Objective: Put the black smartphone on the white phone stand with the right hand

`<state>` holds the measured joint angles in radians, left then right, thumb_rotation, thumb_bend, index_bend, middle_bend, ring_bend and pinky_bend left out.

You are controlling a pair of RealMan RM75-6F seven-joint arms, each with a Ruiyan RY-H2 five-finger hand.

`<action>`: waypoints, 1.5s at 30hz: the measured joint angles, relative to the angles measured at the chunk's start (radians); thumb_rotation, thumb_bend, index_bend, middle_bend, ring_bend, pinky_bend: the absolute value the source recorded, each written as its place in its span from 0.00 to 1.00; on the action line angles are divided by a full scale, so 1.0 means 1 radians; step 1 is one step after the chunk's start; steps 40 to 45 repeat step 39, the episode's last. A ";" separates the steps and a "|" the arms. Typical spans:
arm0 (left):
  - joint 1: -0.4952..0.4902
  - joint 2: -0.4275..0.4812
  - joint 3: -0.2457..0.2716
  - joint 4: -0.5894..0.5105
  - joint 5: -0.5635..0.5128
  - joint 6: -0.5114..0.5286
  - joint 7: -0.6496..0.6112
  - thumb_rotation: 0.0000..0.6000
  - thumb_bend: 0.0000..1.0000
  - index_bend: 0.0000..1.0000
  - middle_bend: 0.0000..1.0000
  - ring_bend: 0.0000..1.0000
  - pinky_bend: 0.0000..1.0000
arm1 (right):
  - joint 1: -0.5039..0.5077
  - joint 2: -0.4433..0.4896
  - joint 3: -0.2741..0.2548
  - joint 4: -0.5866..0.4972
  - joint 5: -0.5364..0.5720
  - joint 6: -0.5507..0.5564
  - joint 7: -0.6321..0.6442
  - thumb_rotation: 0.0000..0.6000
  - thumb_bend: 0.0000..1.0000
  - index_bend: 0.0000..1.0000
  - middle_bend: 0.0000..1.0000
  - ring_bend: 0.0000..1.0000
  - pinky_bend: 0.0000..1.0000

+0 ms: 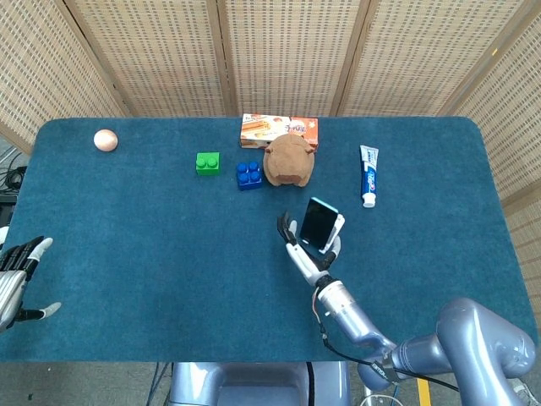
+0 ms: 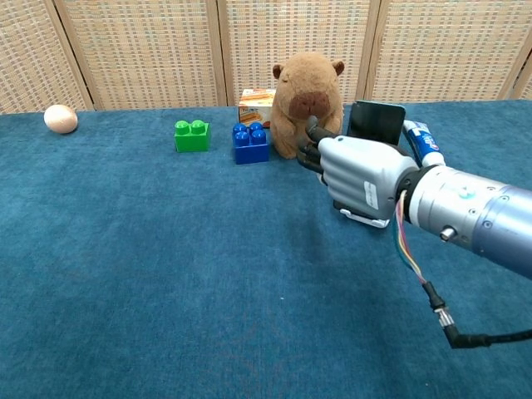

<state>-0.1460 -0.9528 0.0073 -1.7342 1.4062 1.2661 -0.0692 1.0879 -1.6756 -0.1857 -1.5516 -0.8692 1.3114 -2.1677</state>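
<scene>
The black smartphone [image 1: 319,223] [image 2: 376,122] stands tilted on the white phone stand [image 1: 340,224], whose base [image 2: 364,219] shows under my right hand. That right hand [image 1: 302,250] [image 2: 359,173] sits just in front and to the left of the phone. Its fingertips [image 1: 284,225] are spread and lifted clear of the phone's left edge. The hand hides the stand's front and the phone's lower part in the chest view. My left hand [image 1: 15,276] hangs open off the table's left edge, holding nothing.
Behind the phone sit a brown plush capybara [image 1: 288,160], a blue brick [image 1: 248,174], a green brick [image 1: 207,162], an orange snack box [image 1: 279,130] and a toothpaste tube [image 1: 368,175]. An egg [image 1: 105,139] lies far left on the blue table [image 1: 127,237].
</scene>
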 measured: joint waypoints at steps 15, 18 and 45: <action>-0.001 0.000 0.002 0.001 0.004 -0.001 0.000 1.00 0.00 0.00 0.00 0.00 0.00 | -0.019 0.027 0.003 -0.008 0.002 0.000 0.032 1.00 0.47 0.06 0.00 0.00 0.08; -0.001 0.000 0.002 0.001 0.004 -0.001 0.000 1.00 0.00 0.00 0.00 0.00 0.00 | -0.024 0.036 0.004 -0.022 -0.005 0.010 0.039 1.00 0.47 0.06 0.00 0.00 0.08; 0.047 -0.003 0.017 0.000 0.081 0.118 -0.002 1.00 0.00 0.00 0.00 0.00 0.00 | -0.307 0.328 -0.040 -0.355 -0.303 0.335 0.808 1.00 0.00 0.02 0.00 0.00 0.01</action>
